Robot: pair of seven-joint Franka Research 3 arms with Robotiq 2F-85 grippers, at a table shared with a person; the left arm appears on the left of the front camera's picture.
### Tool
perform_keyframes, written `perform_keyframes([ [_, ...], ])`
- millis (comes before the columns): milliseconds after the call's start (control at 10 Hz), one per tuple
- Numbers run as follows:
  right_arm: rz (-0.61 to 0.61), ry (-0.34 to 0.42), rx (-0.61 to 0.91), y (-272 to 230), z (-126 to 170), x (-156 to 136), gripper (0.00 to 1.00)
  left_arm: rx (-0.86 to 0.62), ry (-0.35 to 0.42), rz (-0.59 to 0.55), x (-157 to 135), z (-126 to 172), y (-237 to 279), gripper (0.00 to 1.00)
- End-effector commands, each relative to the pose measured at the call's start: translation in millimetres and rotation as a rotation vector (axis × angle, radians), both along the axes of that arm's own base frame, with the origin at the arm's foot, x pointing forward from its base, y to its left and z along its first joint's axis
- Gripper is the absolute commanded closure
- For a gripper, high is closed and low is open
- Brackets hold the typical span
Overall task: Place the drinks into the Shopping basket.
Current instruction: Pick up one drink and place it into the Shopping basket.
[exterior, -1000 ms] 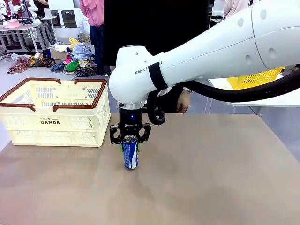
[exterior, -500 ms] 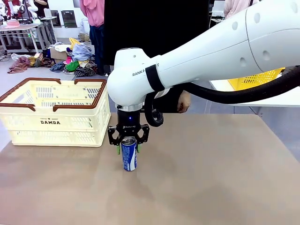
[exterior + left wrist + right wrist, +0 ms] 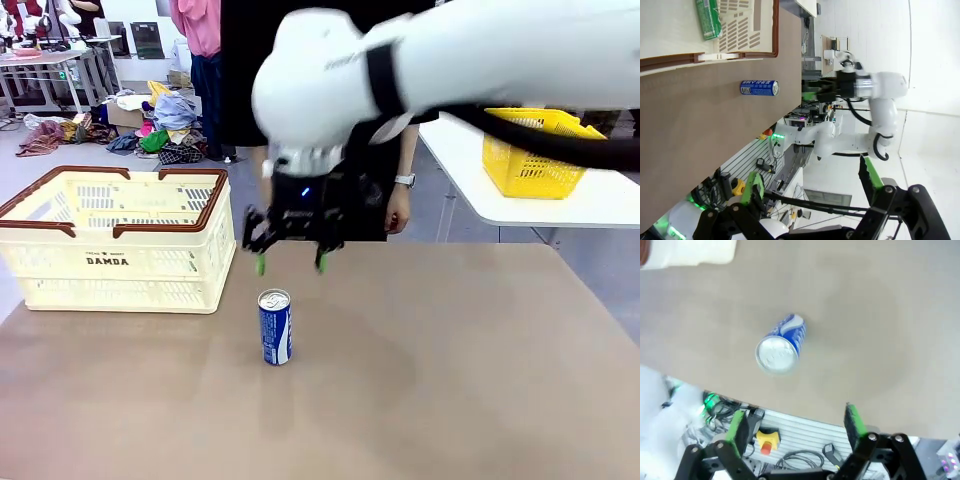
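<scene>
Blue can (image 3: 275,327) stands untouched beneath blurred right jaws, spread wide; left jaws likewise spread.

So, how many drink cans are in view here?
2: a blue can upright on the table, and a green can inside the Shopping basket. The basket walls may hide more.

A blue can (image 3: 759,88) sits by itself on the brown worktop (image 3: 700,130), near the white basket (image 3: 740,54). A green can (image 3: 707,17) is inside the basket. The left pincer (image 3: 807,181) is spread wide, holding nothing.
</scene>
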State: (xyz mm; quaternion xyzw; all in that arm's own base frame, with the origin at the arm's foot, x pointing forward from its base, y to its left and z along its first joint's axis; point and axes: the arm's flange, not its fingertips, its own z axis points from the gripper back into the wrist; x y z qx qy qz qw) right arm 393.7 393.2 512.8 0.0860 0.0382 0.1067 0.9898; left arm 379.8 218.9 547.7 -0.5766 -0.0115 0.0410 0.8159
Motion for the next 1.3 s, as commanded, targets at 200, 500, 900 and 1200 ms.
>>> perform_keyframes([
  [200,0.127,-0.052,0.355,-197,38,-86,0.0,-0.005,0.012,0.004,-2,3,-2,0.0],
  [500,0.072,-0.046,0.765,-321,6,-146,0.0,-0.005,0.012,0.004,-2,3,-2,0.0],
  [900,0.071,-0.081,0.75,-323,21,-138,0.0,-0.005,0.012,0.004,-2,3,-2,0.0],
  [1200,0.036,-0.054,0.747,-333,23,-142,0.0,-0.005,0.012,0.004,-2,3,-2,0.0],
])
